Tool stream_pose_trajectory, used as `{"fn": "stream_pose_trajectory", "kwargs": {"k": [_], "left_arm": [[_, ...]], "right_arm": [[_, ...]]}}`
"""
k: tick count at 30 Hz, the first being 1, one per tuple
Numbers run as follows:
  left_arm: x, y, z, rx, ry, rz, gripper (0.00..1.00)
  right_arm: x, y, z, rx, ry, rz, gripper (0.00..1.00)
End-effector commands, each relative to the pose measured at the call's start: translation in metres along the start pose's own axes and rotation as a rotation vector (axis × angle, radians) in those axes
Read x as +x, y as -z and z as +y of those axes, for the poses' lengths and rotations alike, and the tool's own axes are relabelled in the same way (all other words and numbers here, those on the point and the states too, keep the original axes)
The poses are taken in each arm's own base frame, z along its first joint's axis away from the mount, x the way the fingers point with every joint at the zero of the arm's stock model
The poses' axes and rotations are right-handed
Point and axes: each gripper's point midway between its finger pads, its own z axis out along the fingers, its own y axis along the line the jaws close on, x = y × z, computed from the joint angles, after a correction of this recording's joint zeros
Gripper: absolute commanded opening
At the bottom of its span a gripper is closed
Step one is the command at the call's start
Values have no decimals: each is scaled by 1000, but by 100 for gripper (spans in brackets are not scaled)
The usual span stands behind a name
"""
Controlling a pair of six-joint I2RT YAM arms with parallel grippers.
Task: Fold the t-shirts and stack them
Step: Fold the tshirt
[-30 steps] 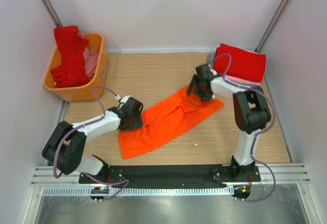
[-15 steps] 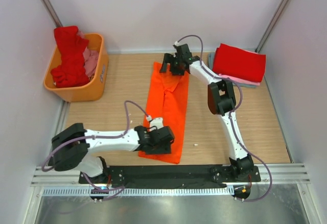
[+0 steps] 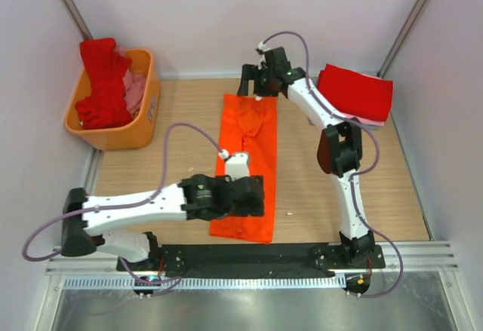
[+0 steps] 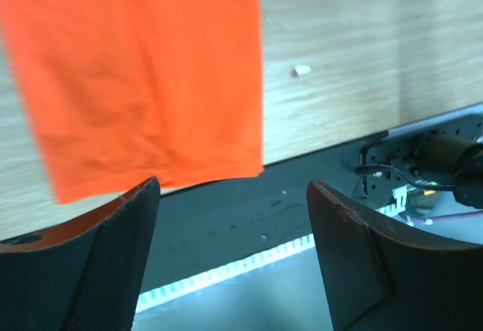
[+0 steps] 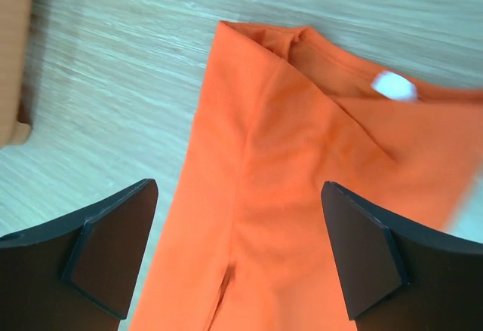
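A bright orange t-shirt (image 3: 249,150) lies flat on the wooden table as a long narrow strip running from far to near. My left gripper (image 3: 253,197) hovers over its near end, open and holding nothing. The left wrist view shows the shirt's hem (image 4: 143,75) beyond the fingers (image 4: 124,240). My right gripper (image 3: 256,84) hangs open above the collar end. In the right wrist view the white neck label (image 5: 392,84) and the folded cloth (image 5: 272,195) sit under the spread jaws. A folded red t-shirt (image 3: 356,93) tops a stack at the back right.
An orange plastic basket (image 3: 147,112) at the back left holds crumpled red (image 3: 102,82) and pink (image 3: 134,90) shirts. Pink and grey-blue edges (image 3: 362,121) peek out under the red stack. The black base rail (image 3: 249,255) lies just past the shirt's near hem.
The orange shirt went from lying diagonally to a straight narrow strip. Both arms swung with it, left toward the near end, right toward the far end. Both grippers have opened wider off the cloth.
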Motion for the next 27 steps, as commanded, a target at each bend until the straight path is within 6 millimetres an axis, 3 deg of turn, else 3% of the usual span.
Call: {"fn": "stream_pose_trajectory", "kwargs": {"k": [1,2,3,4,5,6,7,8,9,10,11,12,13,14,16,17,19,22,24,27], "left_arm": [[-39,40,67,-138,-63,-150,80],[-47,43,77,-137,-41,-162,80],[-50,54,88,-106,-21,-177,79],[-51,57,95,-101,-13,-183,79],[-56,61,104,-99,16,-197,79],[-53,64,116,-91,32,-209,78],[-54,65,120,-76,53,-222,78],[-54,65,125,-69,79,-230,77],[-45,57,135,-78,78,-220,76],[-48,61,132,-22,110,-250,74],[-35,50,141,-33,120,-230,73],[-36,52,138,19,156,-248,71],[-31,48,139,32,167,-243,71],[-19,37,147,24,162,-223,70],[-11,30,146,59,189,-212,71],[-2,21,152,43,180,-194,71],[5,11,157,22,175,-179,72],[20,-4,171,-62,153,-136,73],[29,-13,175,-92,157,-106,73],[38,-20,178,-97,167,-77,72]], "right_arm": [[-81,133,38,81,57,-251,96],[-63,137,17,180,28,-222,96],[-71,182,24,205,-10,-286,96],[-60,197,21,234,-47,-286,96],[-18,197,3,283,-100,-219,96],[-1,207,5,274,-171,-219,96],[-4,254,25,207,-204,-325,96],[58,239,17,223,-232,-222,95],[81,245,22,201,-254,-215,95],[88,277,42,118,-314,-289,94],[141,265,37,143,-317,-207,93],[166,273,41,138,-388,-186,92],[195,285,32,150,-416,-183,91],[210,293,29,154,-459,-186,90],[259,292,24,153,-523,-142,85],[263,303,29,96,-548,-167,83],[292,303,27,104,-549,-108,81],[328,290,27,150,-526,0,82],[349,279,39,167,-482,63,82],[362,265,48,215,-463,43,79]]}}
